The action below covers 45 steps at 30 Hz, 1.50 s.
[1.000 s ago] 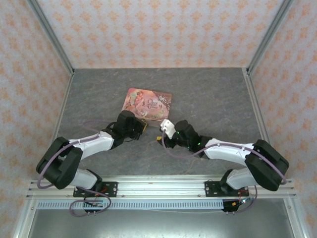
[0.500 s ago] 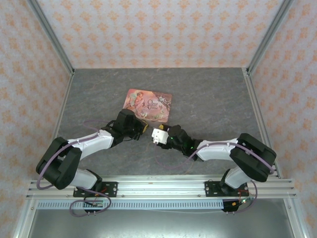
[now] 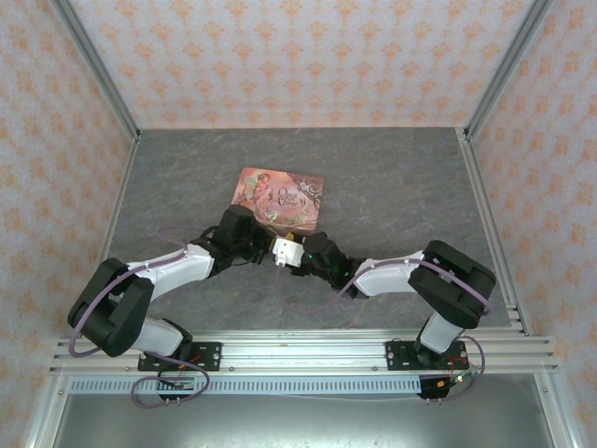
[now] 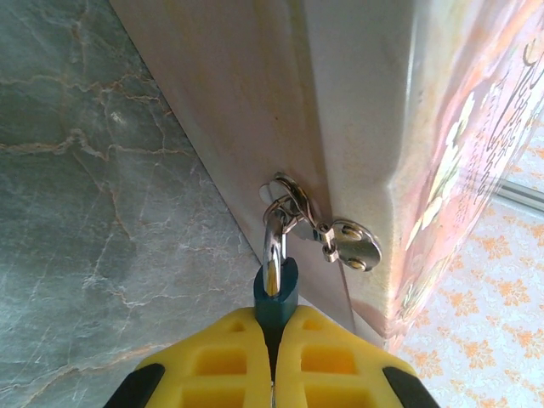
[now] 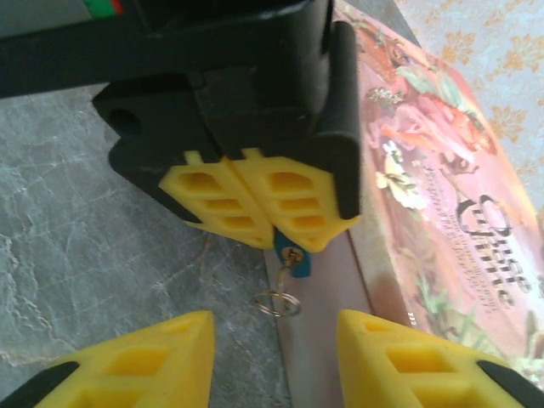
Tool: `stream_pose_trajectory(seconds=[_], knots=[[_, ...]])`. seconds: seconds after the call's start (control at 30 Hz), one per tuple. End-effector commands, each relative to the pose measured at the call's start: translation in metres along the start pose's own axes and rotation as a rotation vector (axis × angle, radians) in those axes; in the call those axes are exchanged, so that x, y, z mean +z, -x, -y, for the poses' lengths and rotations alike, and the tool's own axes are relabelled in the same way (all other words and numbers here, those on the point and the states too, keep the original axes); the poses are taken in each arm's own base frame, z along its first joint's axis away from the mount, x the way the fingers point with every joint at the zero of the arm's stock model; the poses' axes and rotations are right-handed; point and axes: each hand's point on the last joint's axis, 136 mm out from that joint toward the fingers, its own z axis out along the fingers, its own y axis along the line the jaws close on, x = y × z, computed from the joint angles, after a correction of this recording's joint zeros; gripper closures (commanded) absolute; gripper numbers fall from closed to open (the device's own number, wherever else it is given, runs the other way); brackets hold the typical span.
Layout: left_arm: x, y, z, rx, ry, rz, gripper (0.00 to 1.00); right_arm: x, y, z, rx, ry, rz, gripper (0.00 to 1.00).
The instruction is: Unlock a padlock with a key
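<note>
The tiny teal padlock [image 4: 275, 293] hangs by its silvery shackle [image 4: 274, 242] from the hasp on the pink tin's [image 4: 365, 119] side. My left gripper [image 4: 274, 321] is shut on the padlock's body. In the right wrist view the padlock [image 5: 297, 260] pokes out below the left gripper's yellow fingers [image 5: 255, 200]. A small brass key [image 5: 292, 253] sits in its keyhole, and a wire ring [image 5: 279, 303] dangles from the key. My right gripper [image 5: 274, 340] is open just short of the ring, with nothing between its fingers. From above, both grippers meet at the tin's near edge [image 3: 275, 245].
The pink illustrated tin [image 3: 280, 196] lies flat on the grey marbled table [image 3: 392, 196], just beyond both grippers. Patterned walls and metal frame posts [image 3: 485, 93] enclose the table on three sides.
My right arm has swung left across the table until its open gripper faces the left gripper and the padlock. The left gripper has stayed where it was.
</note>
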Motion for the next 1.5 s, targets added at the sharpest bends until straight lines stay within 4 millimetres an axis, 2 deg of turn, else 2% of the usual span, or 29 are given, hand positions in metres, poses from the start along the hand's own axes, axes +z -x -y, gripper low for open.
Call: stream_pose_trajectory(seconds=[0.0, 0.47, 0.73, 1.0, 1.17, 1.47], knots=[[-0.005, -0.001, 0.017, -0.003, -0.033, -0.013, 1.0, 0.005, 0.017, 0.011, 0.037, -0.044, 0.044, 0.63], [-0.004, -0.001, 0.014, -0.002, -0.023, -0.016, 1.0, 0.016, 0.015, 0.01, 0.035, -0.043, 0.023, 0.81], [-0.004, -0.001, 0.013, -0.001, -0.017, -0.016, 1.0, 0.018, 0.006, 0.007, 0.02, -0.046, -0.005, 0.84], [-0.004, -0.002, 0.013, 0.003, -0.019, -0.02, 1.0, 0.022, 0.006, 0.009, 0.011, -0.054, -0.013, 0.99], [-0.005, -0.004, 0.017, 0.02, -0.026, -0.033, 1.0, 0.025, 0.009, 0.008, -0.001, -0.047, -0.006, 1.0], [-0.009, -0.009, 0.022, 0.031, -0.045, -0.047, 1.0, 0.034, 0.023, 0.013, 0.096, -0.037, 0.042, 1.0]])
